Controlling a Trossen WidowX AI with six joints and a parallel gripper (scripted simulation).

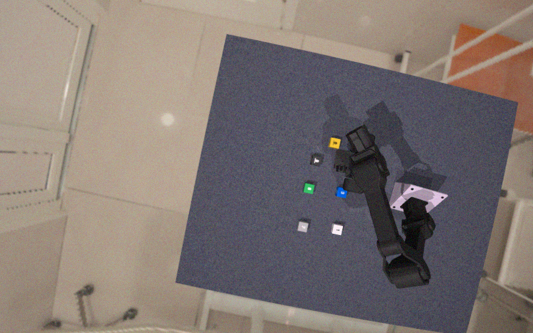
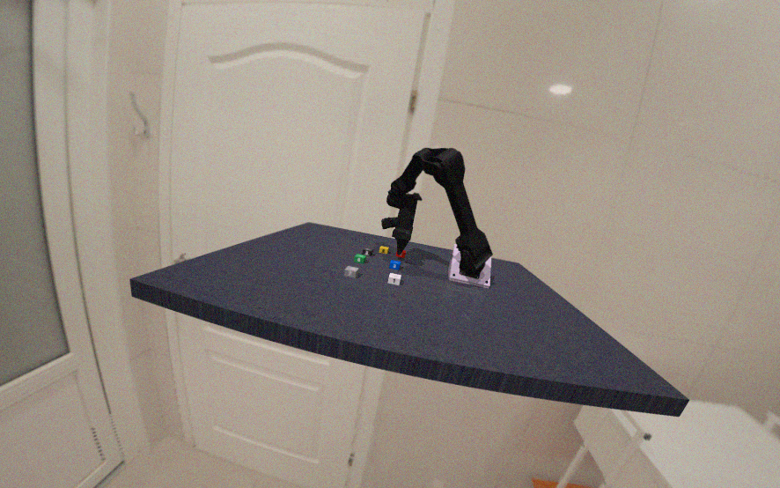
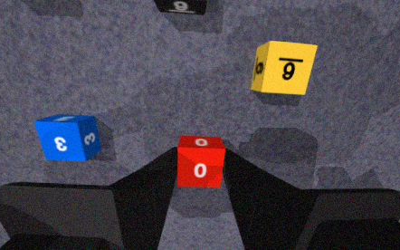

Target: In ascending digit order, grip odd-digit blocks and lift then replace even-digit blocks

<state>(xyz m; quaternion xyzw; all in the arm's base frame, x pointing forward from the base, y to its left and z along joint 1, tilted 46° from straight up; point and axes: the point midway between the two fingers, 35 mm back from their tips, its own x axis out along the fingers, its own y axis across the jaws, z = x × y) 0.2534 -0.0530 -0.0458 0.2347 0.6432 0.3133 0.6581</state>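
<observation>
Blocks on desk (image 1: 260, 82): red 0 block (image 3: 201, 162) sits btwn yellow 6 (image 3: 285, 68) and blue 3 (image 3: 67, 137), pinched in claw (image 3: 201, 169), fingers flat on opp side faces. Looks rigid, light, smooth-faced; slip poss on lift, so keep mid-face hold, raise slow.

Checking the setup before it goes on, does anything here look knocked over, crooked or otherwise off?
Nothing stands out. The jaws are shut on the red block marked 0, which sits squarely between them. The blue block and yellow block stand apart from it, flat on the table.
</observation>
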